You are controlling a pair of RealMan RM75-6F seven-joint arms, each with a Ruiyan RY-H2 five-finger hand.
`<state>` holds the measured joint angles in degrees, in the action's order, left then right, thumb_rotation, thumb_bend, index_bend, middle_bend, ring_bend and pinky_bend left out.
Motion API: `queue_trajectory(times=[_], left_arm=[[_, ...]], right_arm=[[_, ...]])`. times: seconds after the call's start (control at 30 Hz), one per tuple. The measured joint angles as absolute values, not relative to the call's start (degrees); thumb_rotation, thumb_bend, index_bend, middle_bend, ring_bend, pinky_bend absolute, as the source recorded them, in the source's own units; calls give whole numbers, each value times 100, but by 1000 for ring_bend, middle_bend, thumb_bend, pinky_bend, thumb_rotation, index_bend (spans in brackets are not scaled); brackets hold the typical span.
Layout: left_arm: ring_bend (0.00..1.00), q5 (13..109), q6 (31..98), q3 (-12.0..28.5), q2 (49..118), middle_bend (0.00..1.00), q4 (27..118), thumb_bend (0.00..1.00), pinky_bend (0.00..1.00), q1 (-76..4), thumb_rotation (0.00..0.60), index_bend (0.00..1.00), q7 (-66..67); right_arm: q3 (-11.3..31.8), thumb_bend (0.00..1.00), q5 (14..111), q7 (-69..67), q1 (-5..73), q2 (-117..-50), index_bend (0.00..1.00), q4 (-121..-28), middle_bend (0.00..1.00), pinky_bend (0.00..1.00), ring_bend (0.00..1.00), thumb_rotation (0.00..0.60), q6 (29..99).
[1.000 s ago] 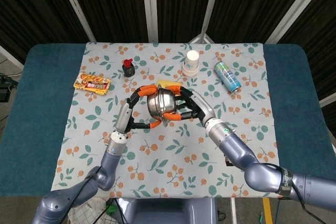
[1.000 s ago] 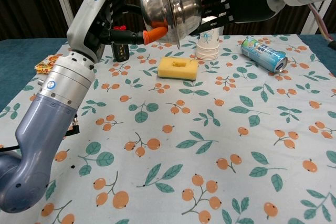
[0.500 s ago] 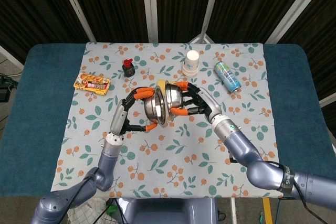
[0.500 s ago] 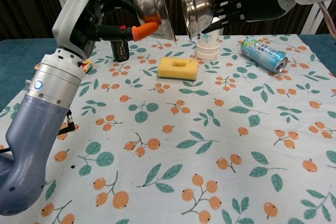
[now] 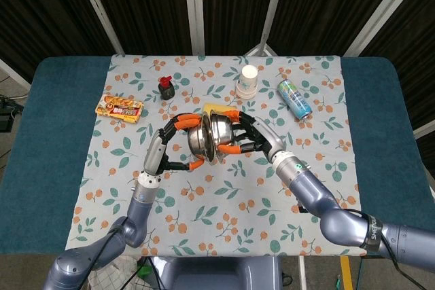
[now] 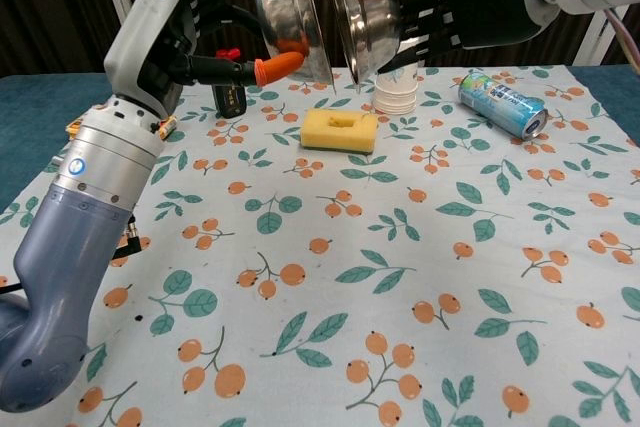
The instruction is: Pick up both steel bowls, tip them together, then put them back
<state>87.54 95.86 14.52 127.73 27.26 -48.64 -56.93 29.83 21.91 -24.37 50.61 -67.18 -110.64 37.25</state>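
The left hand [image 6: 215, 17] grasps one steel bowl [image 6: 290, 12] and the right hand [image 6: 430, 2] grasps the other bowl [image 6: 365, 17], both tipped rim-to-rim, just apart, above the sponge [image 6: 339, 131] near the tabletop's far edge; the near cloth [image 6: 420, 327] lies open.

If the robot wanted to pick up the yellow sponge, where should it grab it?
Probably from straight above, pinching the two long sides of the yellow sponge. It lies flat on the tablecloth, a low block with its sides bare. Both hands are busy holding steel bowls right now.
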Motion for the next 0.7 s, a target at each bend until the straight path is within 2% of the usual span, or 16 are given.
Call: queue_trajectory(times=[0.33, 0.7], left_arm=[[192, 8796, 9538, 1365, 12946, 240, 2450, 104, 420, -4924, 600, 400, -5623], [192, 8738, 9615, 1353, 12978, 240, 2278, 104, 420, -4910, 600, 400, -5760]], right_arm=[[2914, 205, 2204, -2544, 5093, -6660, 416, -11083, 281, 466, 453, 600, 3465], [3050, 205, 2255, -2801, 4956, -6316, 416, -11104, 281, 466, 453, 600, 3383]])
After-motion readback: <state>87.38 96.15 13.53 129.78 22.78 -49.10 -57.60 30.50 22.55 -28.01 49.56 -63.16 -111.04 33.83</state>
